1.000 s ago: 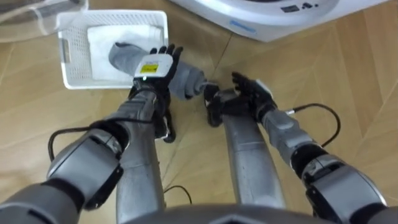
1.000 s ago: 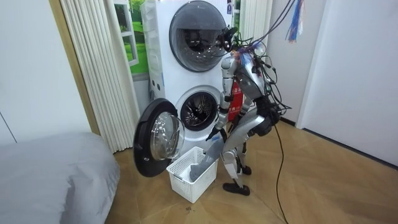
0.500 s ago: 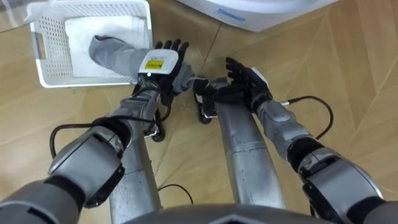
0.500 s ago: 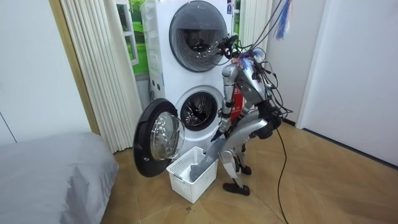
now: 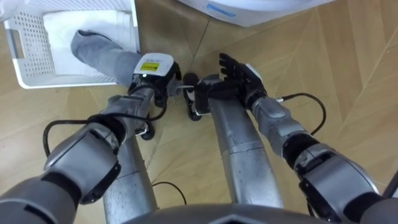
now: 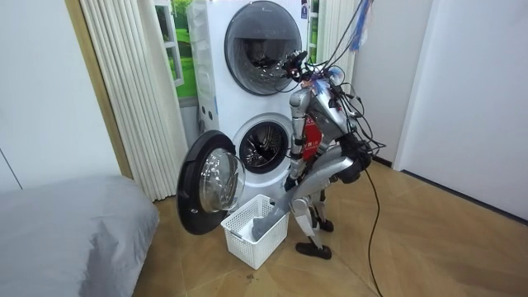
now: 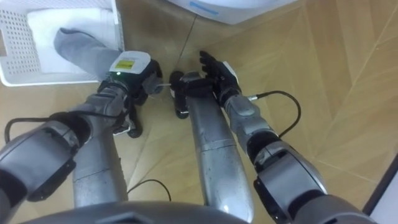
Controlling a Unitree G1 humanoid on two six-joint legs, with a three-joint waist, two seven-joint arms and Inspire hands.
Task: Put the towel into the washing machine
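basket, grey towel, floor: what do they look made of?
The laundry basket looks like white moulded plastic, matte, with walls that are a grid of small holes. The grey towel is soft cloth, probably terry: it sags and folds. The floor is wood or wood-look laminate, herringbone planks with visible grain and a slight sheen.

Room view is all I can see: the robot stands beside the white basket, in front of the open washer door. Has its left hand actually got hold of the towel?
Observer: Yes. In the eye views the left hand has its fingers curled around one end of the grey towel.
Operator: And the right hand, is it helping?
Observer: No. The right hand is open with its fingers spread, next to the left hand, and it holds nothing.
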